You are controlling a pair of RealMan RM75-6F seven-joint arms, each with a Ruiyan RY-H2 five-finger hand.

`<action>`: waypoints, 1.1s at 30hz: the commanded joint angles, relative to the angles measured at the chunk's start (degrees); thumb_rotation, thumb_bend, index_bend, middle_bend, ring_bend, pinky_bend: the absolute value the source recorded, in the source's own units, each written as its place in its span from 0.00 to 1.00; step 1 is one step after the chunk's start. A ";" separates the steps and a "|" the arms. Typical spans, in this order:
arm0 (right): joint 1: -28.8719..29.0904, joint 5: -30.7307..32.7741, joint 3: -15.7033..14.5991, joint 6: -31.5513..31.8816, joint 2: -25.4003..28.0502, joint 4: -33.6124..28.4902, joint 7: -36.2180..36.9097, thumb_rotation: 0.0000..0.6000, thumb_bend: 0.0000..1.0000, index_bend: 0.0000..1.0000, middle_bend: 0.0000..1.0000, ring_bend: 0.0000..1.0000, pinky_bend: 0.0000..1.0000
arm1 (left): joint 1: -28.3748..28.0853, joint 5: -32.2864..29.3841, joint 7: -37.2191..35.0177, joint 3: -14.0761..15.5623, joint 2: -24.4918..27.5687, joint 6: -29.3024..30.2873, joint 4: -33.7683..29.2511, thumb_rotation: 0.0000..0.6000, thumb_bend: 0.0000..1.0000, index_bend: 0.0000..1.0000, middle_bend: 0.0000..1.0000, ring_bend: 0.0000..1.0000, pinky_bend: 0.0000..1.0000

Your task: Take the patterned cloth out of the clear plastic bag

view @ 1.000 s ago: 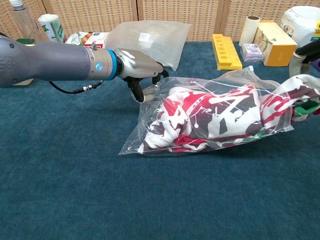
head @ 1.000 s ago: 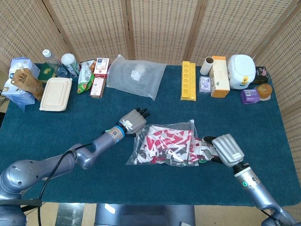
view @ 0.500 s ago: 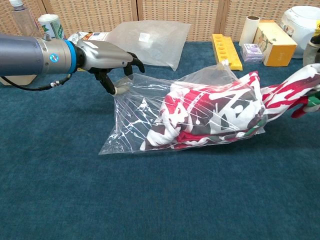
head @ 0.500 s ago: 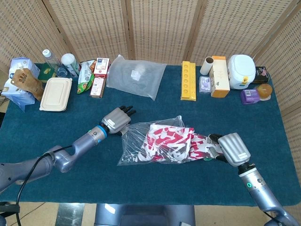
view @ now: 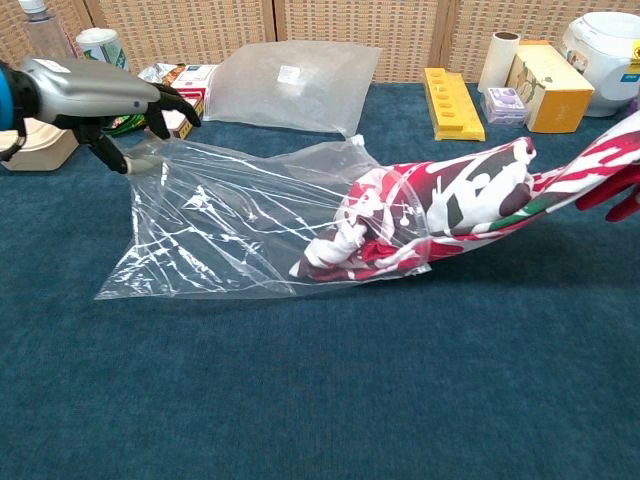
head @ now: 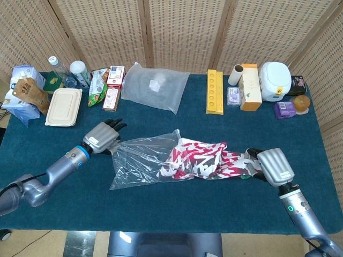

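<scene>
The left robot hand (head: 102, 137) pinches the bag (head: 143, 160) corner while the right robot hand (head: 270, 167) grips the half-out cloth (head: 206, 159) on the surface (head: 171, 209); pulling steadily apart should free it.

bright even light from overhead in both views, soft faint shadows on the surface (head: 177, 206), white glints across the creased clear plastic bag (view: 230, 215), head view sharp throughout, chest view crisp up close, slightly softer at its far corners
</scene>
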 commanded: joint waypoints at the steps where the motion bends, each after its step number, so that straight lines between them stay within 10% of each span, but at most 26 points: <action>1: 0.21 0.62 0.50 -0.32 0.28 0.11 0.00 1.00 0.65 0.72 0.73 0.88 0.86 | 3.02 -0.11 -0.61 1.51 3.34 1.90 -0.53 1.00 0.50 0.75 0.13 0.00 0.16; 12: 0.70 2.54 1.38 -1.61 -0.09 0.58 -0.82 1.00 0.65 0.72 0.73 0.88 0.86 | 7.18 -0.79 -2.49 1.74 6.23 2.53 2.34 1.00 0.46 0.74 0.13 0.00 0.15; 19: 1.18 2.35 0.39 -3.59 0.18 0.70 -3.28 0.96 0.34 0.35 0.40 0.52 0.55 | 7.49 -4.52 -5.44 -0.54 7.68 -0.57 -2.61 0.99 0.08 0.06 0.07 0.00 0.08; 27: 0.14 3.67 -0.19 -4.27 2.97 -1.56 -1.51 0.63 0.09 0.11 0.21 0.27 0.27 | 8.49 -9.89 -1.86 -2.89 10.56 0.67 -9.59 0.46 0.03 0.00 0.06 0.00 0.07; 33: -1.38 2.71 -0.77 -2.50 4.55 -1.71 0.96 0.56 0.06 0.10 0.19 0.25 0.24 | 9.97 -12.12 -0.76 -3.44 12.78 2.21 -13.37 0.41 0.03 0.00 0.06 0.00 0.07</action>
